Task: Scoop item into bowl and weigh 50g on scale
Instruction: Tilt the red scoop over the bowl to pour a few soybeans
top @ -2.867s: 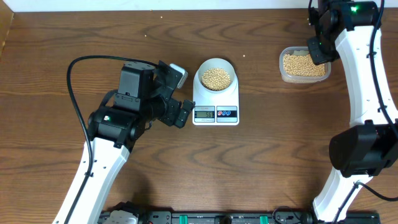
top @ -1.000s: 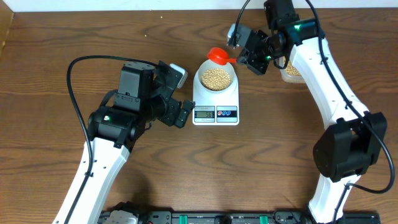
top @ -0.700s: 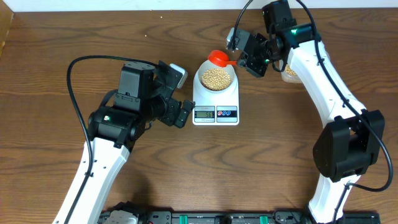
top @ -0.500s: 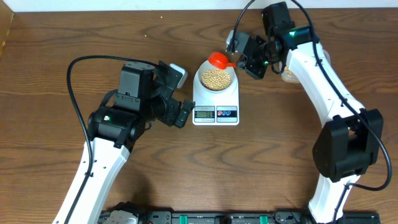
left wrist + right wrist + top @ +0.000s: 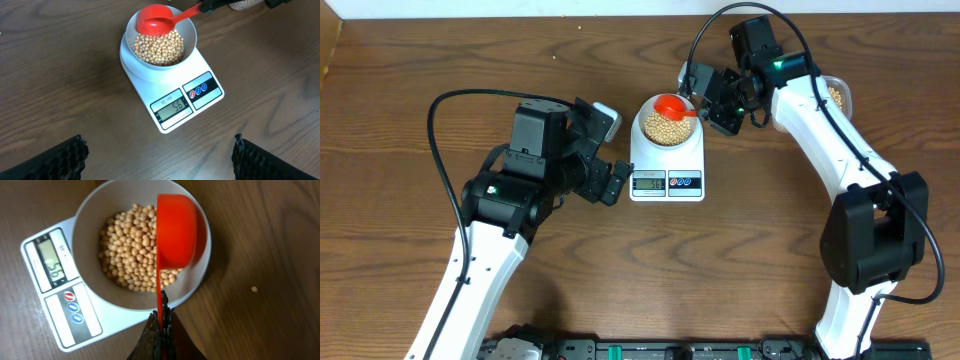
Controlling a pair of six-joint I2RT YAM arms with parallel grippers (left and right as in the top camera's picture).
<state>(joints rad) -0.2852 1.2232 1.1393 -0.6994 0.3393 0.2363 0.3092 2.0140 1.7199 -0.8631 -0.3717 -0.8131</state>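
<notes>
This looks like a robotics lab bench rather than a kitchen. A white and black left arm [image 5: 460, 290] and right arm [image 5: 830, 140] stand at the near edge of a brown wooden table [image 5: 400, 60]. A loose black cable [image 5: 432, 150] loops beside one arm, and a black rail [image 5: 650, 351] with green parts runs along the edge. The scale [image 5: 667, 158], bowl [image 5: 189, 37] and beans [image 5: 160, 47] sit there like test props.

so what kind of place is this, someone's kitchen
Probably a robot lab bench, not a kitchen: a wooden table, the right gripper holding a red scoop over a bowl of beans on a scale.
</notes>
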